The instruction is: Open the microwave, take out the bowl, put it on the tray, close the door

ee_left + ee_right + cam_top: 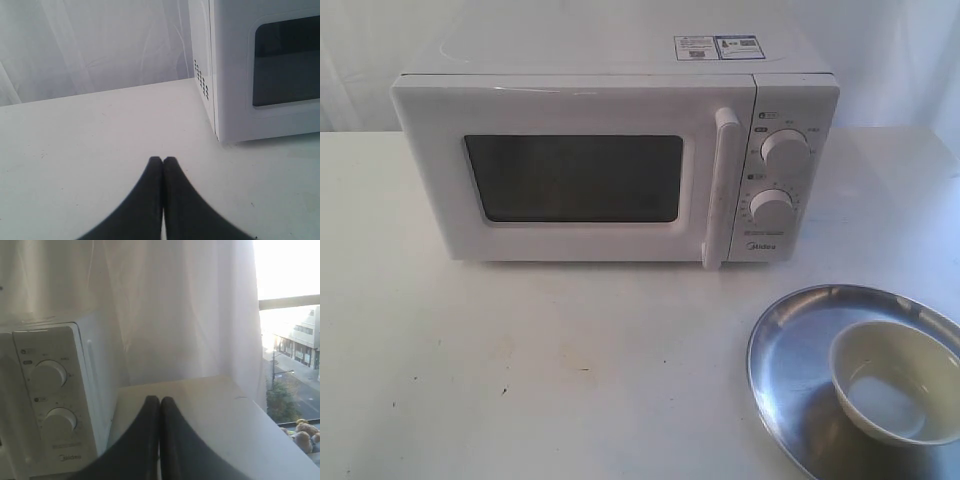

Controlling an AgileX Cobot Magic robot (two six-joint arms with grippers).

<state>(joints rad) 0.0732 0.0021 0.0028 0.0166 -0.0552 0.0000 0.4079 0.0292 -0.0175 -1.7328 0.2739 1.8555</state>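
Note:
The white microwave [610, 160] stands at the back of the table with its door [570, 175] shut and the tall handle [724, 185] beside the two knobs. The cream bowl [895, 380] sits inside the steel tray [790, 350] at the front right. Neither gripper shows in the exterior view. My left gripper [163, 160] is shut and empty above the table, off the microwave's [265, 70] vented side. My right gripper [159, 399] is shut and empty beside the knob panel [50, 395].
White curtains hang behind the table [520, 370]. In the right wrist view the table's far edge [245, 400] ends near a window onto a street.

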